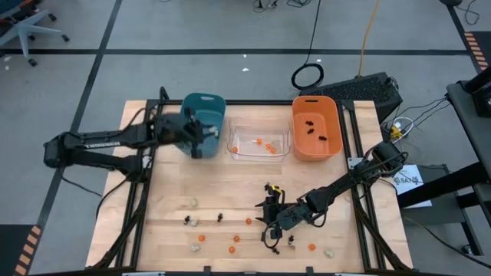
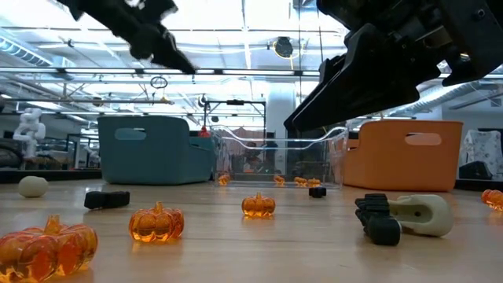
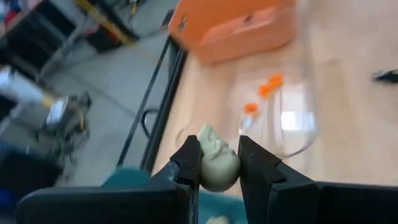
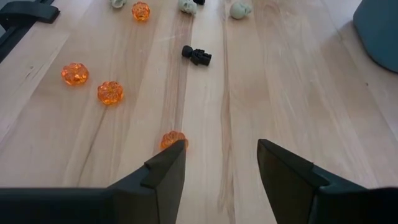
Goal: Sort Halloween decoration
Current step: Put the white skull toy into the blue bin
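Observation:
My left gripper [image 1: 205,142] hangs over the teal bin's [image 1: 203,111] near right corner, shut on a pale skull-like lump [image 3: 217,167]. My right gripper [image 4: 221,162] stands open low over the table's near middle [image 1: 268,230], nothing between its fingers; an orange pumpkin [image 4: 173,139] lies just beyond one fingertip. Loose orange pumpkins [image 1: 235,238], black spidery pieces [image 1: 220,218] and pale lumps [image 1: 194,221] rest on the wood. The clear bin [image 1: 259,153] holds orange ones, the orange bin [image 1: 295,142] black ones. My left gripper pinches the pale lump by its two opposite sides [image 3: 204,163] between its two fingers. The lump is lifted clear and sits above the teal bin [image 3: 124,179]. The fingers slant downward toward the table's right side.
The three bins stand in a row along the table's far edge. Both arms' bases and cables flank the table. Bare wood lies between the bins and the scattered pieces. A pale lump with a black piece beside it [image 2: 409,216] lies near the front right.

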You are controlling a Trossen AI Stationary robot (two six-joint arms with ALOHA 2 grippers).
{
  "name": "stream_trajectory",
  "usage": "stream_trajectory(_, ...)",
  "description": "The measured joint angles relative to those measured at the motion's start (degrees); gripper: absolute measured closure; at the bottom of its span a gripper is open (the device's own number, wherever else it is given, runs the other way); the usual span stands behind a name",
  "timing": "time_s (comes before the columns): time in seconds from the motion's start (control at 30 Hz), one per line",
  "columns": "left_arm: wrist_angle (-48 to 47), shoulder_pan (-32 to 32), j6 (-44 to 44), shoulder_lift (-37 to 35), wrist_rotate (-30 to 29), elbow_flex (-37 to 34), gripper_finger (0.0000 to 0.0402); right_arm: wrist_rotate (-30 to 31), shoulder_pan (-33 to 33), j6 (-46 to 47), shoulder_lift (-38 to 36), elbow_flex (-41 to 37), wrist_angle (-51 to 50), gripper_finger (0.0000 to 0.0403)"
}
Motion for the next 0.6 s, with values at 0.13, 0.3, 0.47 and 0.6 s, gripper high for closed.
stream_trajectory(0.13, -1.0, 9.7, -2.8, 2.4, 4.1, 0.0, 0.0335, 0.0, 0.0, 0.8, 0.0, 0.0, -0.5, 0.022)
stream_trajectory(0.3, -3.4, 17.5, -6.3, 7.2, 7.2, 0.0, 0.032, 0.0, 0.0, 2.0, 0.0, 0.0, -0.6, 0.022)
stream_trajectory(0.47, -4.0, 20.6, -7.4, 13.1, 7.2, 0.0, 0.0308, 0.0, 0.0, 3.8, 0.0, 0.0, -0.8, 0.022)
stream_trajectory(0.6, -4.0, 20.8, -8.3, 17.1, 7.3, 0.0, 0.0306, -0.1, 0.0, 5.8, 0.0, 0.0, -1.1, 0.022)
